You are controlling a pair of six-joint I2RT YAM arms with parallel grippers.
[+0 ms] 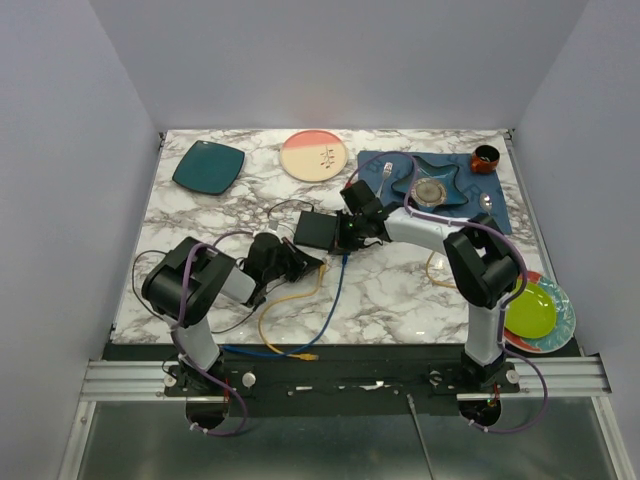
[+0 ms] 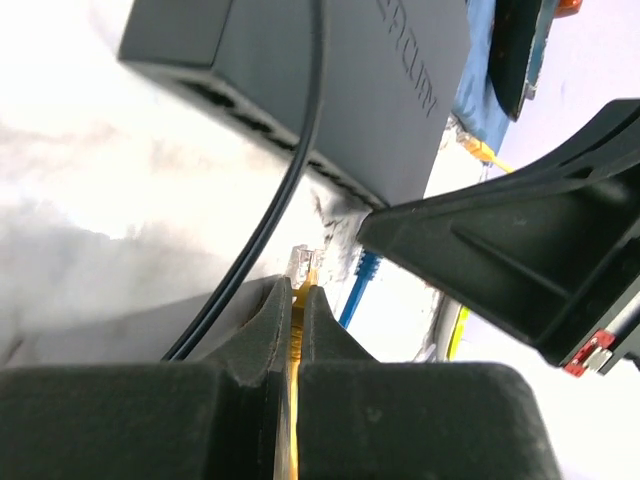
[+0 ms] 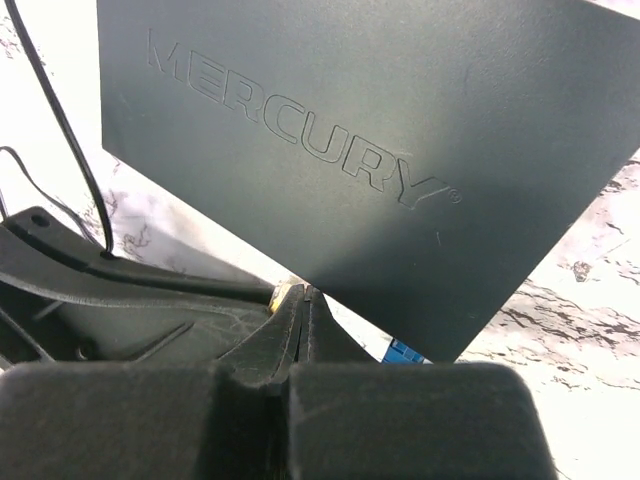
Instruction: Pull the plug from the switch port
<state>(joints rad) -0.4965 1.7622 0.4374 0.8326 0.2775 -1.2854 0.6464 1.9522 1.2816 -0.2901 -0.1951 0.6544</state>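
Left fingers (image 2: 250,335) pinch the yellow cable (image 2: 297,320) just behind its plug (image 2: 301,262). The plug sits just off the switch (image 2: 380,110) ports and looks free. Right fingers (image 3: 275,335), shut and empty, seem to brace the switch corner. Next, push the plug into a switch port.

The switch (image 1: 313,231) lies mid-table, left tool (image 1: 312,262) just before it, right tool (image 1: 346,239) beside its right edge.

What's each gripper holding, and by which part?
Left gripper pinches the thin yellow cable just behind its clear plug. Right gripper is shut on nothing, tip beside the flat matte-black switch box.
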